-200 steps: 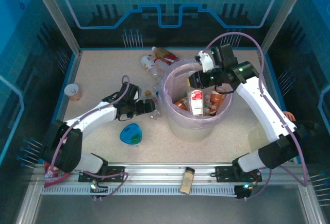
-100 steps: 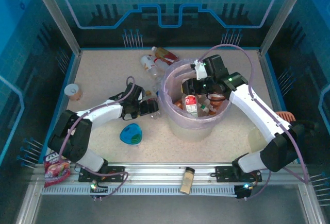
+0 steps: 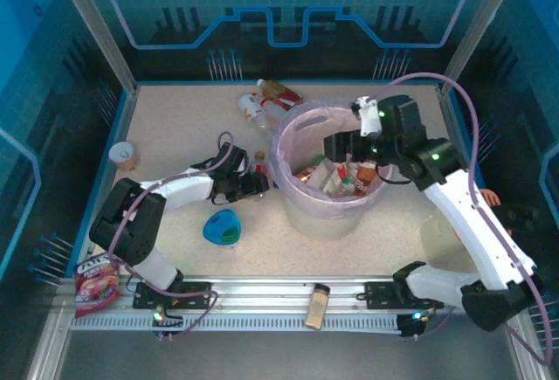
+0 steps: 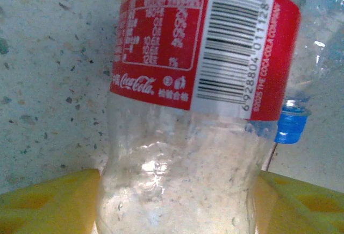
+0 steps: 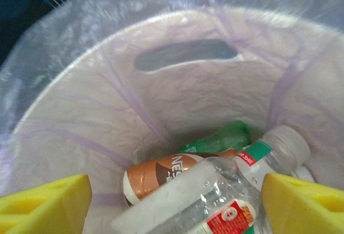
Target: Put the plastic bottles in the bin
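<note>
**Overhead:** the left gripper (image 3: 253,185) lies low on the desk (image 3: 175,118) at centre left, its tip just beside the bin (image 3: 319,214). The right gripper (image 3: 339,146) hangs above the bin's mouth.

**Left wrist camera:** this closer view shows a Coca-Cola bottle (image 4: 188,110) between the yellow fingers (image 4: 48,204). Its long axis runs top to bottom of the frame and its red label reads upright. A blue cap (image 4: 290,127) sits just beside it at right. Whether the fingers press the bottle cannot be told.

**Right wrist camera:** the view looks into the bin (image 5: 107,110) below a handle slot (image 5: 185,54). The right gripper (image 5: 174,191) stands wide, with nothing caught between its fingers. Below it a brown-labelled bottle (image 5: 161,172) lies crosswise, and a white-capped bottle (image 5: 279,148) points to the upper right.

**Rest of the desk:** three loose bottles (image 3: 262,105) lie near the desk's far edge at top centre. Open desk spreads across the upper left. A paper cup (image 3: 125,155) sits by the left edge and a blue dish (image 3: 221,227) at lower centre left.
</note>
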